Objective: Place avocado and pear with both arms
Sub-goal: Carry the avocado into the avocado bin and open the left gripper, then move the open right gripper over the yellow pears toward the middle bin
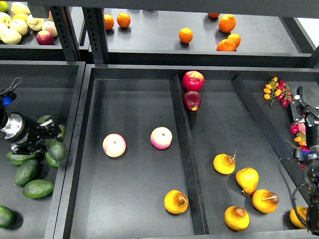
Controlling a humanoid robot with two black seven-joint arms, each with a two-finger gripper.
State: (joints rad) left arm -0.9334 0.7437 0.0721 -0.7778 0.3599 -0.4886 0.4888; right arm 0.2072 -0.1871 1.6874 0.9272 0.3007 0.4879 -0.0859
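Note:
The dark green avocado hangs in my left gripper, which is shut on it. It is over the left bin, just left of the bin's right wall, touching or just above other avocados there. A yellow-orange pear with a brown blotch lies alone at the front of the middle compartment, next to the divider. My right gripper is at the far right edge, small and dark, well away from the pear. Its fingers cannot be told apart.
Several avocados lie in the left bin. Two pink-yellow apples sit in the middle compartment. Two red apples and several pears are in the right compartment. Oranges are on the back shelf, and small berries lie far right.

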